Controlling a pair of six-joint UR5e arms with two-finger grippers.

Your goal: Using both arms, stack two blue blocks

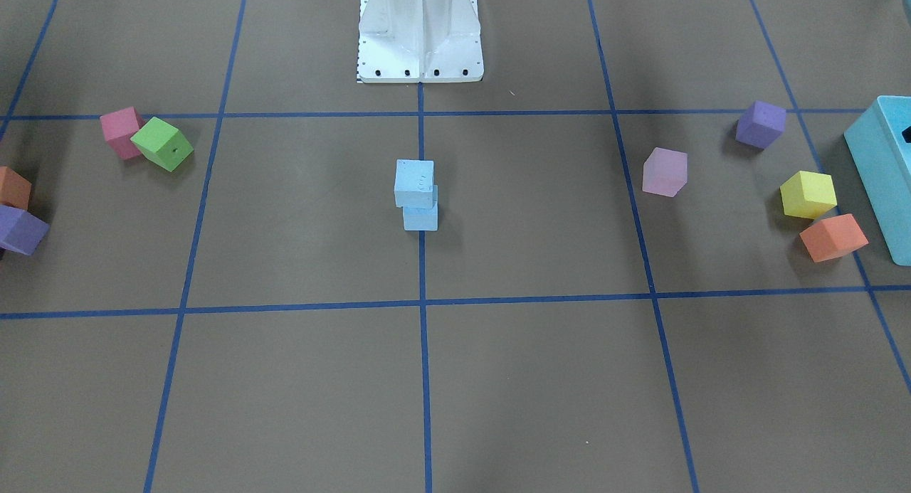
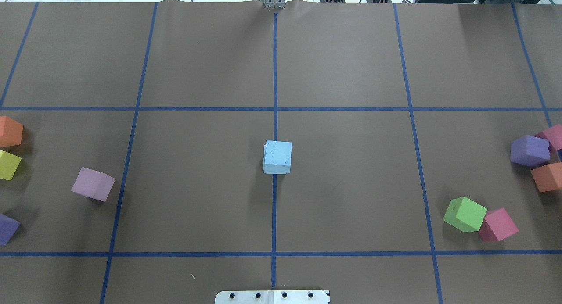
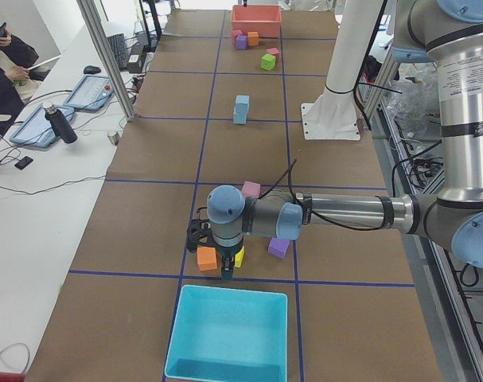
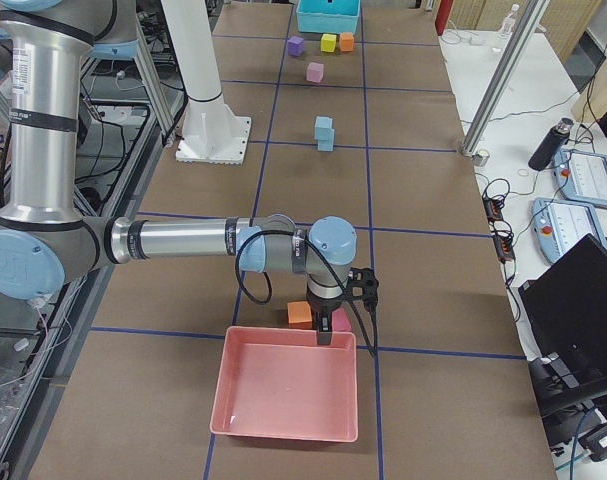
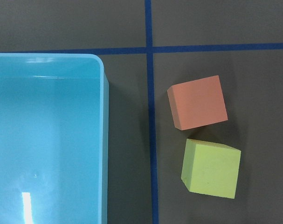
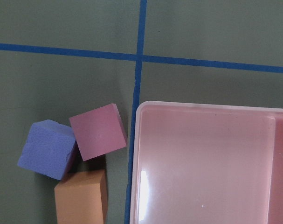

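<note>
No text, label, brand or number can be read on the cubes or trays. The upper pale sky-blue foam cube (image 1: 414, 183) bears faint pressed marks, too small to make out.

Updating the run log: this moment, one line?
upper blue block on lower blue block; left gripper by turquoise box; right gripper by pink tray; jaws unclear
</note>
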